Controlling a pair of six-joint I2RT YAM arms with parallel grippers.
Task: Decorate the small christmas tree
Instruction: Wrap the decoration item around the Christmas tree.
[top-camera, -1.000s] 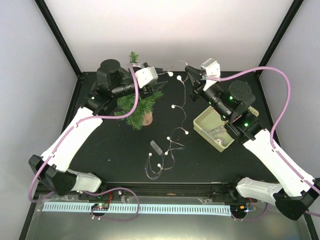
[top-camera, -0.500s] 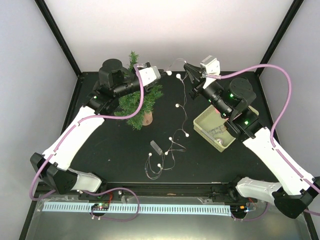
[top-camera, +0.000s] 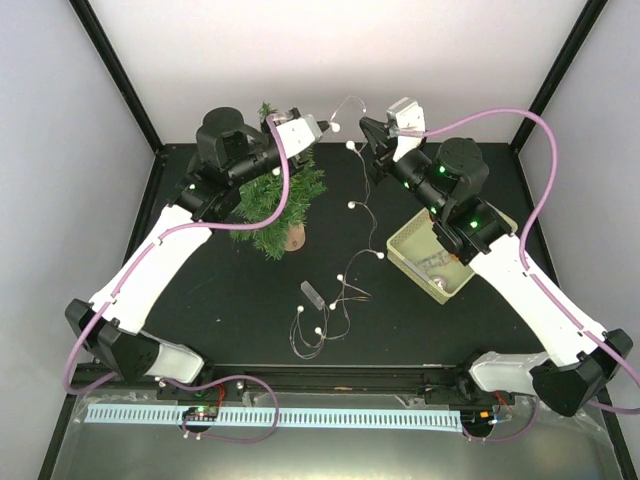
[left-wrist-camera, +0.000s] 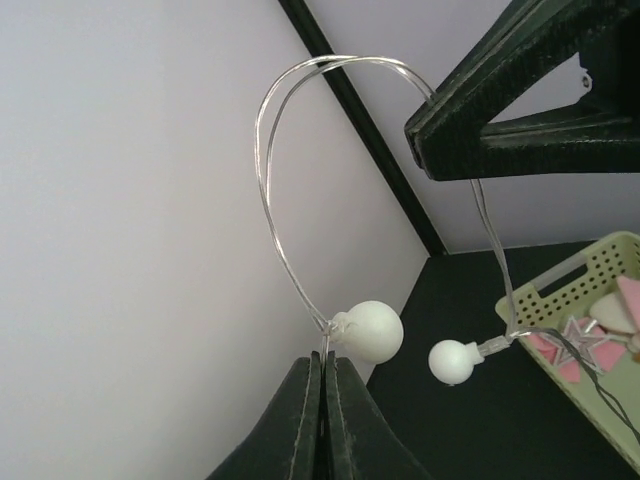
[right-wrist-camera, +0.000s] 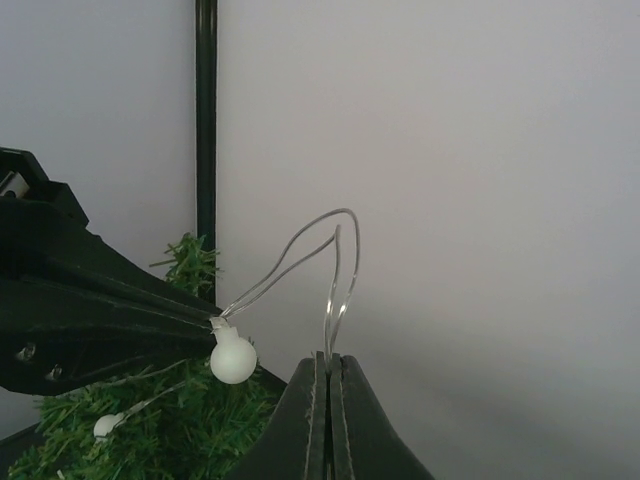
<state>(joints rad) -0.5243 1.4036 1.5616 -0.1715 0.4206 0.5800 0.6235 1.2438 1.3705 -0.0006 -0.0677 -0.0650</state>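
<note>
Top external view: we have the left gripper (top-camera: 322, 128) and right gripper (top-camera: 366, 130) each clenched on the light string (top-camera: 352, 205), just right of the top of the tree (top-camera: 280, 195), which stands upright under our left arm (top-camera: 150, 270). We should drape slowly, avoiding tugs that could topple it.

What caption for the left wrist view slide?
Left gripper and right gripper, both shut, hold a thin silver-wire string of white round bulbs.

small christmas tree (top-camera: 283, 200): dark green bristly cone, standing upright on its round light-wood stump base (top-camera: 294, 238), at the left rear of the black surface (top-camera: 230, 300). Middle branches partly hidden.
</note>
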